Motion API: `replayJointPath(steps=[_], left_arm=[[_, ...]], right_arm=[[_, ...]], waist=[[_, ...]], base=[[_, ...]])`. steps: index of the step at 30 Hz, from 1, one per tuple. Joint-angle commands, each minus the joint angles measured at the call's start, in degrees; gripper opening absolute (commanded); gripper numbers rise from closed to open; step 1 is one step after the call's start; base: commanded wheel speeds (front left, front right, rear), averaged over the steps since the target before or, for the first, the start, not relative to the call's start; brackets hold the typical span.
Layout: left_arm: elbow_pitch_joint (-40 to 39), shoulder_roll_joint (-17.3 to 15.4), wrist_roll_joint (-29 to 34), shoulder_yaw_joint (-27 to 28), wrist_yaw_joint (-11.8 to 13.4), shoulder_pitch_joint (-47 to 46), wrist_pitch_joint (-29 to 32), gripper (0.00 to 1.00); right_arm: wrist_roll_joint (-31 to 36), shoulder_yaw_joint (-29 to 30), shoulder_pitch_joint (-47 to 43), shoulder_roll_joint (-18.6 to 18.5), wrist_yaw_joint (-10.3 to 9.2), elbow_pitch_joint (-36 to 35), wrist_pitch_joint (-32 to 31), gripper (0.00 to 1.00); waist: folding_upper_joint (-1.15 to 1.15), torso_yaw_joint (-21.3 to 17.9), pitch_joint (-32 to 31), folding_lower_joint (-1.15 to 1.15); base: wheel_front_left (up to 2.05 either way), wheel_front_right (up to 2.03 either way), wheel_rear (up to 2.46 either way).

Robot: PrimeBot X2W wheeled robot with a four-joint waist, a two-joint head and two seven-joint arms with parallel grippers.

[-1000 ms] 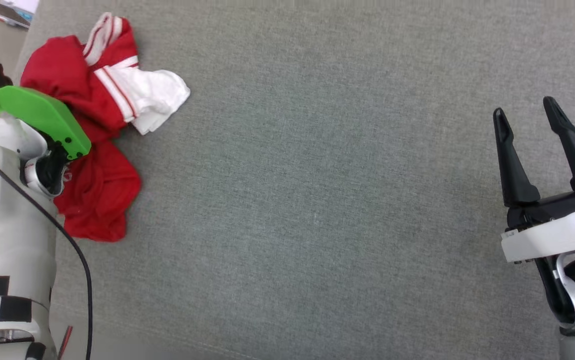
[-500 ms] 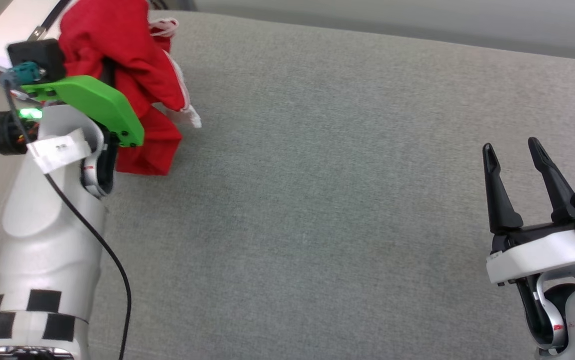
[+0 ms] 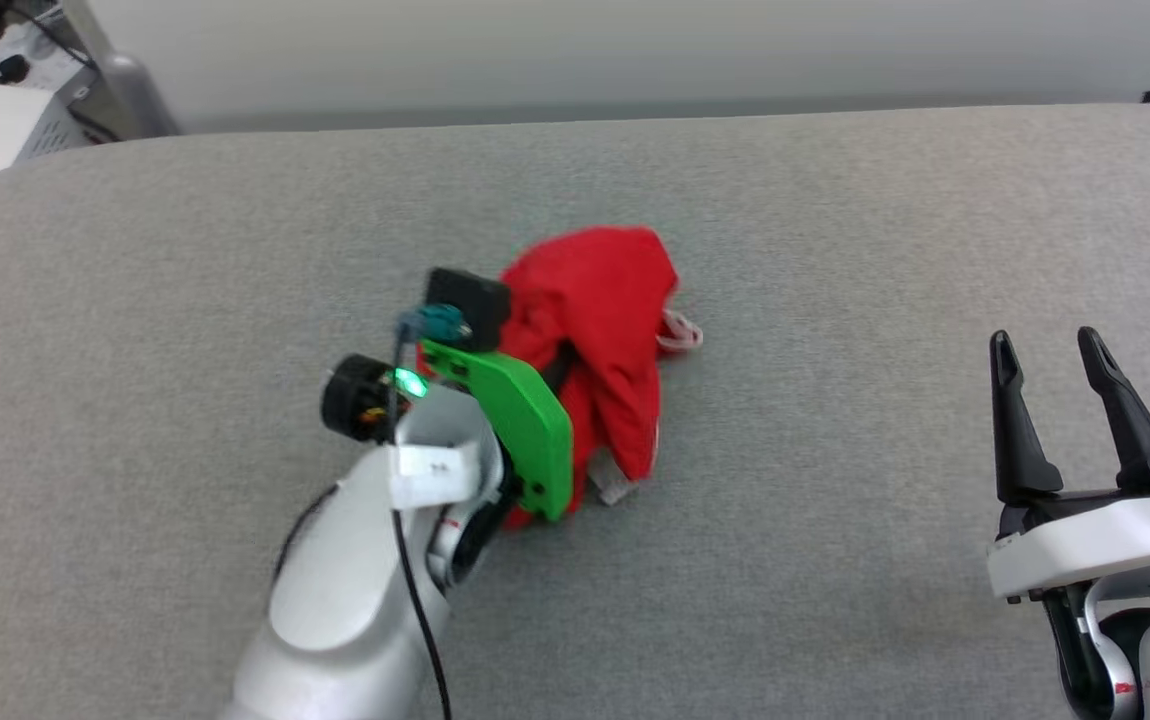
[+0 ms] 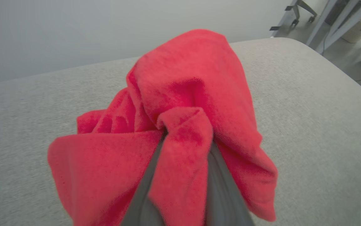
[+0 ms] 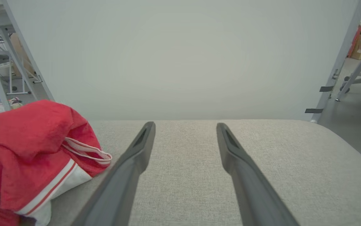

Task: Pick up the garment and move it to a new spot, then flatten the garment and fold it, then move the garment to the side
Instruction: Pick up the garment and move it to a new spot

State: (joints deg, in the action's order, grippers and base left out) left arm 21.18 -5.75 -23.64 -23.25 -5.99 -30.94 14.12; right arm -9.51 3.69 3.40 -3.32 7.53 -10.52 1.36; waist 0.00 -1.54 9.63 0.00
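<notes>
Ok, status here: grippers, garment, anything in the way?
Left gripper shut on the garment. Right gripper open, idle. Garment bunched, not yet flattened. No obstacle seen on the grey surface.

Clamped on a fold of the red garment [image 4: 193, 81] with the left hand [image 4: 186, 138], dark fingers [image 4: 221, 188] half buried in cloth. Bunched and draped over both fingers, hiding their tips. Beyond, grey fabric worktop [image 4: 309, 125] with a rounded corner, plain pale wall [image 4: 73, 31], metal legs [image 4: 325, 22] at upper right.

Red garment [image 3: 605, 300], white red-striped sleeve
</notes>
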Motion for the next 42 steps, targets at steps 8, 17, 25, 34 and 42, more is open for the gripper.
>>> replayJointPath(steps=[8,17,25,34,42], left_arm=[[2.15,2.25,-1.86,-9.54,-0.92,6.99,2.02,0.00],[1.60,2.69,-2.49,-13.11,-0.72,9.07,-3.30,1.00],[-5.15,2.64,-1.49,-11.69,0.60,9.76,-14.90,1.00],[-9.45,-0.47,-1.07,-4.14,7.22,12.61,-24.06,1.00],[-10.02,-5.76,-0.80,4.36,12.69,17.50,-28.22,1.00]], right_arm=[[-1.56,0.16,0.11,0.41,-0.04,-0.26,1.03,1.00],[-0.74,0.84,0.56,0.43,-0.04,0.18,1.19,1.00],[0.38,0.56,-0.97,0.44,-0.04,1.06,0.18,1.00],[0.90,0.65,-3.80,0.44,-0.04,0.27,-1.71,1.00],[2.02,0.33,-6.07,0.44,-0.04,-0.52,-3.35,1.00]], waist=[[0.00,-6.81,3.43,0.00],[0.00,-4.52,3.02,0.00],[0.00,-1.40,-1.94,0.00],[0.00,1.39,-5.64,0.00],[0.00,2.32,-7.14,0.00]], base=[[0.00,0.00,0.00],[0.00,0.00,0.00],[0.00,0.00,0.00],[0.00,0.00,0.00],[0.00,0.00,0.00]])
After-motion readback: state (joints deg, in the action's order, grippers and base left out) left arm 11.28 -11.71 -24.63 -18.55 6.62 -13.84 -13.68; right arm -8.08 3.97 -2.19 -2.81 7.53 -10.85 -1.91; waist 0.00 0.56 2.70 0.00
